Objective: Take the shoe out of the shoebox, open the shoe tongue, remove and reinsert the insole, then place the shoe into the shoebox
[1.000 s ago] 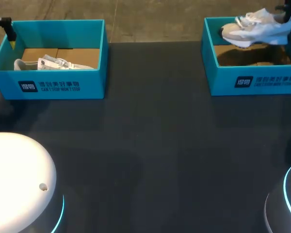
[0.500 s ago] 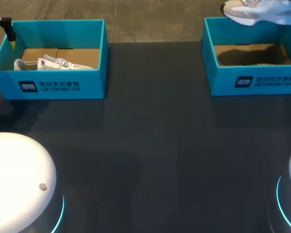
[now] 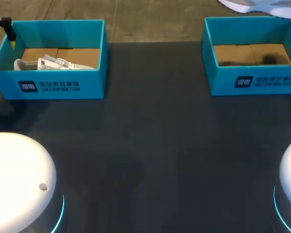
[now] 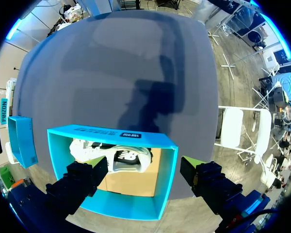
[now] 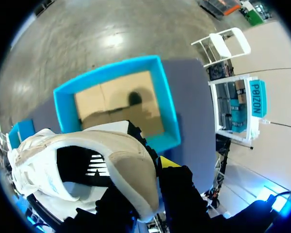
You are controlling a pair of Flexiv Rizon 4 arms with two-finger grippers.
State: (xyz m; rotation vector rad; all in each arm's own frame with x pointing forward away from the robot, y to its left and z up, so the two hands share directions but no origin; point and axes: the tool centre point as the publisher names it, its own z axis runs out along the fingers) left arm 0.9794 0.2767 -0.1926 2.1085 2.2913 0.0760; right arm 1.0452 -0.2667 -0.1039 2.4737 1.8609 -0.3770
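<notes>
Removal done: right claw (image 5: 153,170) clamps white mesh sneaker (image 3: 262,6) above empty teal cardboard shoebox (image 3: 252,81), 1 o'clock; left claw (image 4: 143,164) gapes wide, empty; tongue, insole, re-boxing remain.

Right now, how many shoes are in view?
2. One shoe lies in the left box; the other shoe is held by the right gripper above the right box.

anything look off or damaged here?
Nothing stands out. The left shoebox and right shoebox sit upright, undamaged. One white shoe lies in the left; the second shoe is held in the right gripper above the empty right one.
</notes>
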